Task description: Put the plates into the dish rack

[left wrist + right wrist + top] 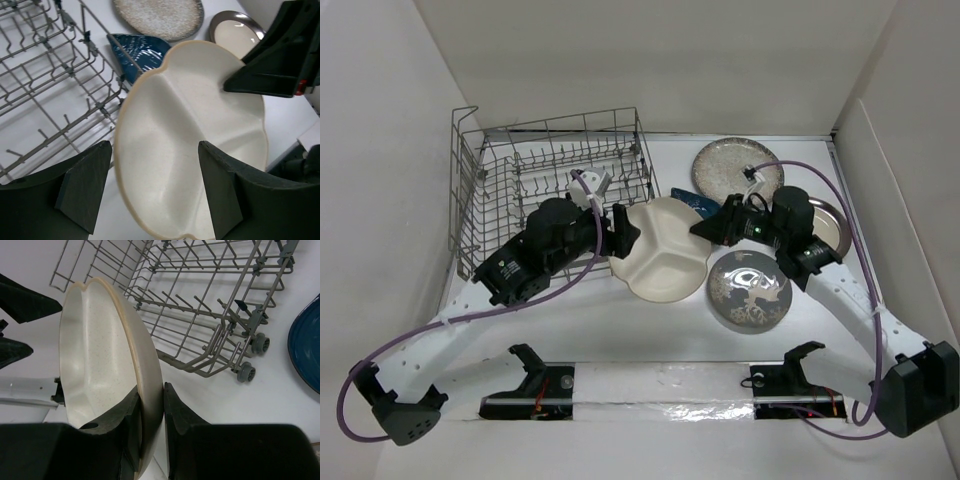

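While the cream three-section plate (95, 365) hangs tilted just beside the right wall of the dish rack (465, 190), my right gripper (151, 410) is pinched narrow on its rim, one finger on each face. My left gripper (154, 147) is spread wide, its fingers flanking the plate's opposite edge, apparently without touching. Whether the plate's lower edge rests on the table (620, 330) I cannot tell.

Step in hand, as I judge it: loading the first plate, since none shows among the tines. The next move calls for handing the plate over: closing my left gripper on its edge, then letting go with my right.

Edges and room: the rack's near corner, with its small rollers (248, 372), stands close to the rim. The dark blue teardrop dish (695, 200) lies just behind, with the speckled plate (730, 160) beyond it. The silver-rimmed plate (830, 225) sits beneath my right arm, and the deer plate (750, 290) lies near in front. Free space is mainly above the rack.
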`<state>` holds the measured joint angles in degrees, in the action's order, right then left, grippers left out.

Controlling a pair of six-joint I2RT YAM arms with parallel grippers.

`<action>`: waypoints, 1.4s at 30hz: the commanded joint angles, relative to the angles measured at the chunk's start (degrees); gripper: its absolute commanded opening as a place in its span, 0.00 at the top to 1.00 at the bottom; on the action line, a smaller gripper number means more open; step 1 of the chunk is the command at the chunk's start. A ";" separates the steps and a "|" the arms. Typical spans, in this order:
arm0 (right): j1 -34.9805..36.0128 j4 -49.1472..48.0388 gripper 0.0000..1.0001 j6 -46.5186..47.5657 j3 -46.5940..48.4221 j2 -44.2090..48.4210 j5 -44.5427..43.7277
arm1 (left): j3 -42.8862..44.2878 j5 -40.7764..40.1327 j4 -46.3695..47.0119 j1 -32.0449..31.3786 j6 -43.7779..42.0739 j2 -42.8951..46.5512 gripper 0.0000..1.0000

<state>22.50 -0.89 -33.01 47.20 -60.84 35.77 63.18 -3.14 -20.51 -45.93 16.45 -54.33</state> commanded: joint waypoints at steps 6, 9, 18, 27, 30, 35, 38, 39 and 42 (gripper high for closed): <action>-2.29 -17.13 1.00 -7.24 5.27 2.04 7.56 | -0.60 -5.39 -0.58 1.81 -2.03 -1.13 0.35; -2.90 -18.01 1.00 -8.02 4.83 2.04 8.17 | -1.39 -2.50 0.73 1.81 -2.65 -0.96 0.37; -2.90 -25.13 1.00 -12.51 2.20 -0.86 10.55 | -3.94 5.59 6.27 1.81 -2.74 -3.24 0.87; -2.29 -24.78 0.94 -11.46 1.58 -4.72 8.88 | -2.62 4.11 9.88 2.95 -2.65 -0.09 1.00; -1.59 -24.34 0.74 -11.11 2.54 -5.60 8.01 | -1.04 -0.11 10.93 3.48 -2.39 0.71 1.00; -1.06 -23.37 0.47 -10.58 4.57 -7.36 6.60 | 4.22 -7.39 11.46 3.48 -1.95 0.10 1.00; -1.06 -22.50 0.34 -10.14 5.44 -6.93 6.07 | 7.73 -10.74 11.02 3.48 -2.30 -0.60 1.00; -1.06 -22.23 0.33 -9.88 5.71 -6.66 5.72 | 8.45 -11.45 10.93 3.48 -2.38 -1.04 1.00; -1.06 -21.88 0.30 -9.61 6.06 -5.96 5.19 | 10.73 -11.37 11.19 4.18 -2.56 -2.01 1.00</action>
<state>21.08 -18.33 -42.39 50.09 -68.88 40.82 66.37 -11.11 -22.02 -42.39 11.94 -57.76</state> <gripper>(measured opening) 0.692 0.149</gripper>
